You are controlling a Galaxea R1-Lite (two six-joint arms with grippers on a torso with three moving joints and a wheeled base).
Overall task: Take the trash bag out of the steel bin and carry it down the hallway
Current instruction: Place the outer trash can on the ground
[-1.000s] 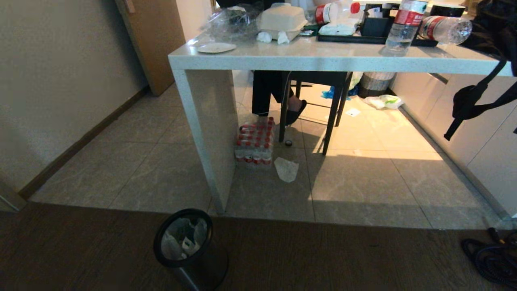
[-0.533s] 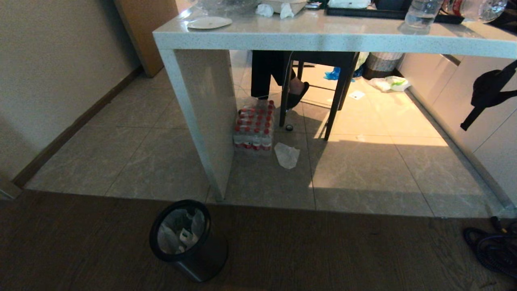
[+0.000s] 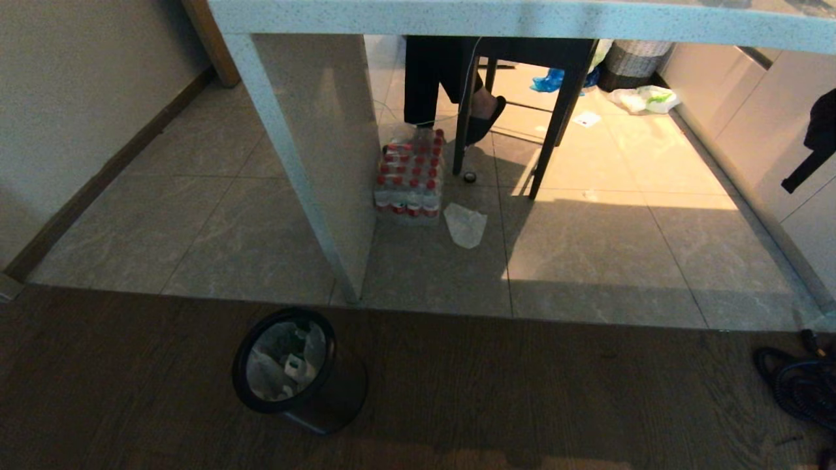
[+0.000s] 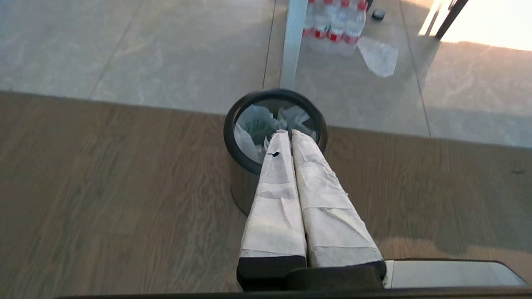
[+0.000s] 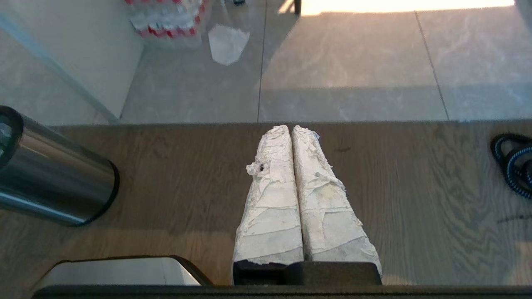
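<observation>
From where I sit, the steel bin [image 3: 297, 372] stands on the dark wood-look floor just short of the line where the tiles begin, near the foot of the pale counter leg [image 3: 307, 163]. It is a small brushed cylinder with a black rim, and the trash bag [image 3: 284, 359] sits inside it: thin, whitish, crumpled plastic lining the wall, with pale scraps showing through. I think one scrap is a small carton, though the head view is too dim to be sure.

The left gripper [image 4: 289, 132] hangs above the bin's mouth in its wrist view, its tape-wrapped fingers pressed together with nothing between them, and the fingers cover the near rim and part of the bag. The right gripper [image 5: 290, 128] is likewise closed tight and empty, over bare wood, with the bin lying off to its side, cut by the frame edge.

Neither arm shows in the head view. The counter top is cropped at the top, and a seated person's leg [image 3: 424, 85] and slipper are only partly visible behind the chair legs [image 3: 555, 111].

Wood floor lies open around the bin on every side (a coiled cable [image 3: 800, 385] sits well apart at the far right). On the tiles, a bottle pack [image 3: 411, 186] and a white sheet [image 3: 465, 225] lie beside the counter leg.
</observation>
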